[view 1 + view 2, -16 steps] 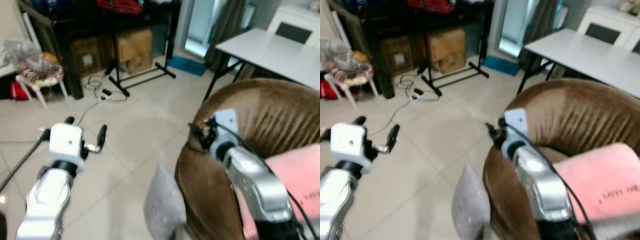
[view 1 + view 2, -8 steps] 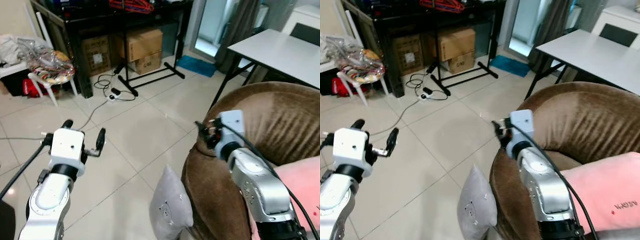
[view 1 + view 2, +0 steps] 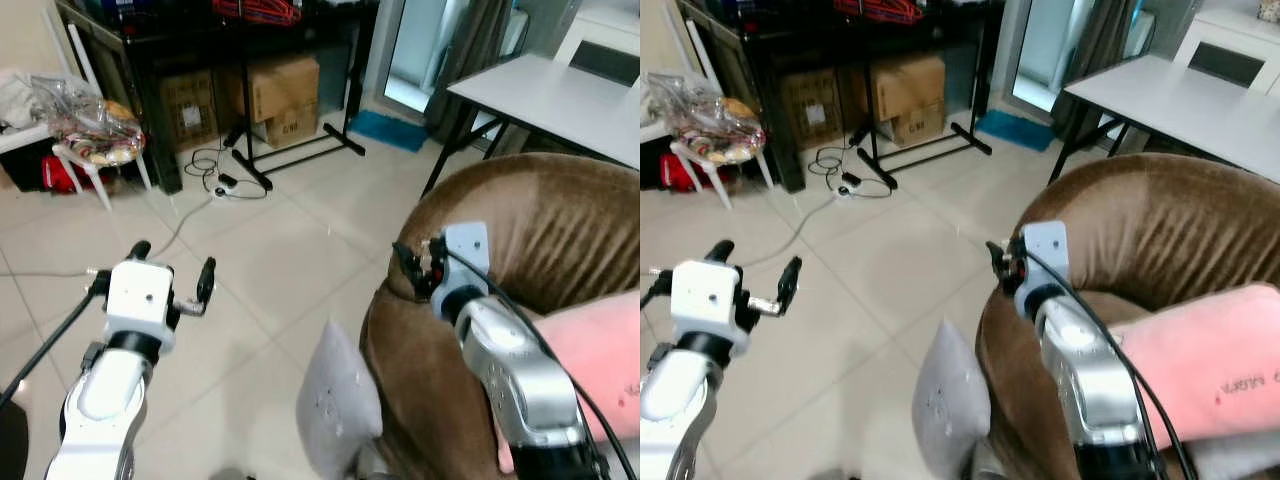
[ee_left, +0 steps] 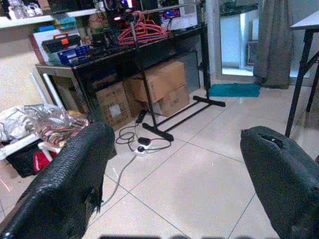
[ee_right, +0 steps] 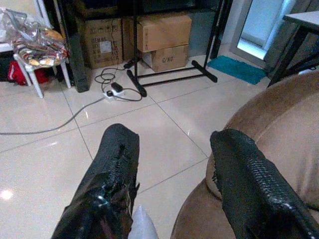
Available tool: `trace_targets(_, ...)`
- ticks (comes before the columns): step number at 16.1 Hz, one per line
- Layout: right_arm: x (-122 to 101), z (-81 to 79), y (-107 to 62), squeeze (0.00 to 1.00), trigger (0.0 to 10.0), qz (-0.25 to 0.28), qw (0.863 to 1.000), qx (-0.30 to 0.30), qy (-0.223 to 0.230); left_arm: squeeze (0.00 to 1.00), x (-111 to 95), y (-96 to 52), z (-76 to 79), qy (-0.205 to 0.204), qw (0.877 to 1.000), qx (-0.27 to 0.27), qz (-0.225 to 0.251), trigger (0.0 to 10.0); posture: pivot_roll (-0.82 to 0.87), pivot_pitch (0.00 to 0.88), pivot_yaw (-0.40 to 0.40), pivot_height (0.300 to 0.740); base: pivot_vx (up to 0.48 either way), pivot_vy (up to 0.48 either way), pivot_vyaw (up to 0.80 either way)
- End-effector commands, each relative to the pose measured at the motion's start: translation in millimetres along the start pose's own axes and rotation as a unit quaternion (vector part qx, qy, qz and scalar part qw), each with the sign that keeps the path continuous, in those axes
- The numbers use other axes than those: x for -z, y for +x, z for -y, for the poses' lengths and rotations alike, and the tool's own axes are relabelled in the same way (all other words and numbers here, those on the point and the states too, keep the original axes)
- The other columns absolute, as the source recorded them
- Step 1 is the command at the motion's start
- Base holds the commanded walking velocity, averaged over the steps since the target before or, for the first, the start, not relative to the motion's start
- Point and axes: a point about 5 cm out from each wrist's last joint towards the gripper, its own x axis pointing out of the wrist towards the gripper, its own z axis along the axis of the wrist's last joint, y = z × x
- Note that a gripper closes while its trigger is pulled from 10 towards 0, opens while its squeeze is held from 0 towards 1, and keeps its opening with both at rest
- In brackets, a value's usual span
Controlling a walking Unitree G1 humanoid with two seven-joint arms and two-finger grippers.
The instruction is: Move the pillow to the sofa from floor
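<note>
Pillow — pale grey, standing on edge on the tiled floor, leaning against the near left side of the brown sofa. It is low in the scene, between the two arms, and touches the sofa's rounded arm.

The right gripper is raised above the sofa's arm, its silver forearm running back toward the near right. In the right wrist view its two black fingers stand apart with nothing between them; the top corner of the pillow shows just below them, and the sofa's edge lies under the other finger.

The left gripper hangs over bare tiles on the left, well apart from the pillow. Its fingers are spread wide in the left wrist view and hold nothing.

On the sofa seat, at the right, lies a pink cushion with small dark lettering. A white table on black legs stands far right, behind the sofa.

Far left, a dark shelf unit has cardboard boxes under it — a black stand's feet spread on the floor in front of them, with a cable and power strip beside. A small white stool heaped with wrapped things sits at the far left. A teal mat lies by the doorway.
</note>
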Motion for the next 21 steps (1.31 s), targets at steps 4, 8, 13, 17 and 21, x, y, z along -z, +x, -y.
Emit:
trace_targets(4, 5.0, 1.2, 0.4, 0.0, 10.0, -0.01, 1.0, 0.0, -0.007, 0.0, -2.3, 0.7, 3.1, 0.002, 1.0, 0.001, 0.004, 10.0, 0.0, 0.0, -0.07, 0.61, 0.0, 0.0, 0.0)
trace_targets(8, 6.5, 0.4, -0.2, 0.0, 10.0, -0.013, 1.0, -0.003, -0.008, 0.0, -3.1, 0.4, 2.6, -0.007, 1.0, -0.002, 0.006, 10.0, 0.0, 0.0, -0.07, 0.57, 0.0, 0.0, 0.0)
trace_targets(13, 9.4, -1.2, -0.3, 0.0, 10.0, -0.018, 1.0, -0.01, -0.019, 0.0, -4.5, 0.6, -2.0, -0.011, 1.0, -0.019, 0.013, 10.0, 0.01, 0.0, -0.073, 0.56, 0.048, 0.0, 0.0)
trace_targets(17, 13.7, -0.6, 2.3, 0.0, 10.0, -0.03, 0.999, -0.008, -0.031, 0.0, -2.4, -1.5, 2.1, -0.013, 1.0, -0.006, 0.008, 10.0, 0.01, 0.0, -0.075, 0.56, 0.267, 0.0, 0.0)
trace_targets(21, 13.5, -0.2, 3.7, 0.0, 10.0, -0.031, 0.999, -0.008, -0.031, 0.0, -2.4, -1.3, 0.0, -0.014, 1.0, -0.005, 0.007, 10.0, 0.02, 0.0, -0.076, 0.56, 0.319, 0.0, 0.0)
